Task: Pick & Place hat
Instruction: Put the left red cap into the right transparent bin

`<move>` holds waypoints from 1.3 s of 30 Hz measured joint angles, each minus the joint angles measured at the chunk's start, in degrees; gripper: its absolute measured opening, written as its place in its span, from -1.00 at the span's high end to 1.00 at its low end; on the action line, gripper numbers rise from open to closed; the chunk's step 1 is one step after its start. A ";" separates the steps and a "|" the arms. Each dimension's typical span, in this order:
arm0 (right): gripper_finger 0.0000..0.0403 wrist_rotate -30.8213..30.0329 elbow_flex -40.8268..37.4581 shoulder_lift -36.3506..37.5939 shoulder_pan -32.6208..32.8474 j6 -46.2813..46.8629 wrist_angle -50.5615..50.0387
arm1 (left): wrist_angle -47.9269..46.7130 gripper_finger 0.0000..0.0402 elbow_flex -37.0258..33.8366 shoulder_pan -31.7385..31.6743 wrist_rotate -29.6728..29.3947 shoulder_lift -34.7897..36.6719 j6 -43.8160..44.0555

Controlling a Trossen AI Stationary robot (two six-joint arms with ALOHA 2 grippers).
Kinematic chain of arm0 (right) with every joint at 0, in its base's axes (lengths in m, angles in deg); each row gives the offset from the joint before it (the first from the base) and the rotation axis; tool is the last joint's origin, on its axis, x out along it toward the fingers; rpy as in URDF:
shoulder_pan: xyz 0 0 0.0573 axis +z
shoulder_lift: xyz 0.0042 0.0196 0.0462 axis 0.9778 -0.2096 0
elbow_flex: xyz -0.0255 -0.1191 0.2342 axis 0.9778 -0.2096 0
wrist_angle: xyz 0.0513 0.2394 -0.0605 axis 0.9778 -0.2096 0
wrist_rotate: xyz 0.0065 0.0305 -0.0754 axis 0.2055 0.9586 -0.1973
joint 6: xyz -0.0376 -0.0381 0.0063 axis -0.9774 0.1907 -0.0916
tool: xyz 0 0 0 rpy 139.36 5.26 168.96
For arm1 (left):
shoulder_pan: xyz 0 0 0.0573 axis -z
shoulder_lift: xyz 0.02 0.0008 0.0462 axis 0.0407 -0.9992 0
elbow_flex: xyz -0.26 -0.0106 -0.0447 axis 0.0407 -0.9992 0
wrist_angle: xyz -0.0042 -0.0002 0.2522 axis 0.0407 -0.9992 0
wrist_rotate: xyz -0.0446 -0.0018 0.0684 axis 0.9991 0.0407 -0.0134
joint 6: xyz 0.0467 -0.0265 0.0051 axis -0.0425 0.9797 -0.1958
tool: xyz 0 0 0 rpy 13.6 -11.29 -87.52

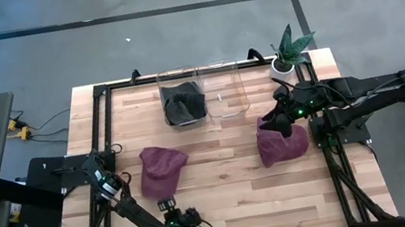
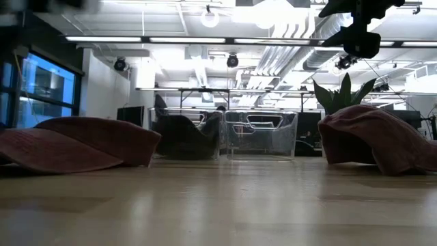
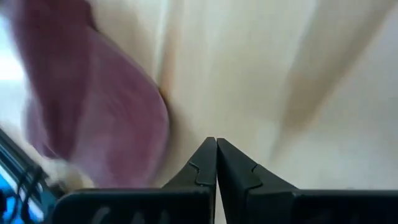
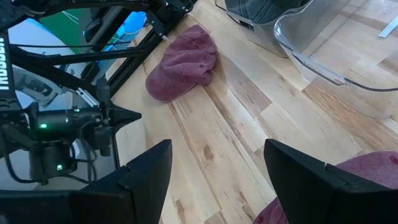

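We count two maroon hats on the wooden surface (image 1: 223, 184), and each arm has one close by. The right gripper (image 1: 281, 119) hangs directly over the right hat (image 1: 282, 143), its fingers spread wide and holding nothing; that hat lies just beneath and slightly toward the near edge from it, a slumped mound with no clear long axis. The left gripper (image 1: 170, 205) sits low with its fingers pressed together and empty. The left hat (image 1: 161, 168) lies just beyond its tip, toward the bins, its longer side running away from the gripper toward the far edge.

We judge the right arm better placed: it is already above its hat with the fingers apart, so a straight descent should bring them around the cloth. The left gripper would need to open first. Beyond both hats stand two clear bins, the left bin (image 1: 182, 99) already holding something dark, the right bin (image 1: 223, 91) looking empty.

The right wrist view shows a corner of the right hat under one finger, plus the left hat and the left arm farther off. The left wrist view confirms the closed fingers and maroon cloth beside them, not between. The low view alone shows how both hats sit slumped on the surface, and the right gripper well clear above.
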 joint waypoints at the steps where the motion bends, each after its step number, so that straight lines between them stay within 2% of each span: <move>1: -0.24 0.00 0.00 0.02 0.01 -0.03 -0.02 | -0.02 0.96 -0.49 0.09 1.91 0.00 -0.39; 6: -0.24 0.00 0.00 0.01 0.00 -0.01 -0.02 | 0.00 0.68 -3.58 0.14 6.08 0.00 -1.95; 11: -0.24 0.00 0.00 0.02 -0.02 -0.06 0.00 | -0.06 0.17 -5.34 0.94 9.84 0.00 -1.14; 16: -0.24 0.00 0.00 0.00 -0.02 -0.09 0.00 | -0.03 -0.37 -6.82 1.32 9.20 0.00 1.15; 20: -0.24 0.00 0.00 0.00 -0.02 -0.04 -0.02 | -0.42 -0.64 -7.83 2.14 6.09 0.19 2.03; 25: -0.24 0.02 0.00 0.02 0.01 -0.05 -0.02 | -0.19 -0.68 -8.89 3.47 4.12 0.31 3.98; 39: -0.24 0.00 0.00 0.00 -0.02 -0.01 -0.02 | 0.38 -0.44 -12.78 3.48 2.95 2.12 4.20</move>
